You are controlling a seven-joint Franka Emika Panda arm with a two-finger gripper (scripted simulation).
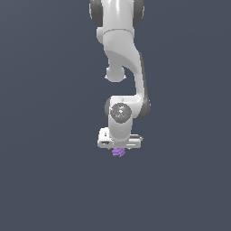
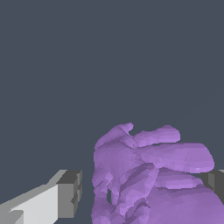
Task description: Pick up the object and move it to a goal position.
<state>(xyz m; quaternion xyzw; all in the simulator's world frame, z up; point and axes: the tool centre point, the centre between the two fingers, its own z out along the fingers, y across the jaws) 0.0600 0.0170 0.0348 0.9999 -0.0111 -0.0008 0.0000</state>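
Note:
The object (image 1: 118,153) is a small purple lumpy, ridged piece just under the white hand of my gripper (image 1: 119,148) in the exterior view. In the wrist view the object (image 2: 148,175) fills the space between the two grey-tipped fingers of my gripper (image 2: 144,190). One fingertip (image 2: 70,192) stands a small gap away from the object. The other fingertip (image 2: 216,183) is at the object's far side, partly cut off by the frame edge. The jaws stand wide apart around the object. I cannot tell whether the object rests on the ground.
Plain dark grey-blue ground (image 1: 45,180) lies all around. The arm's white links (image 1: 122,54) rise above the gripper. No goal marker shows in either view.

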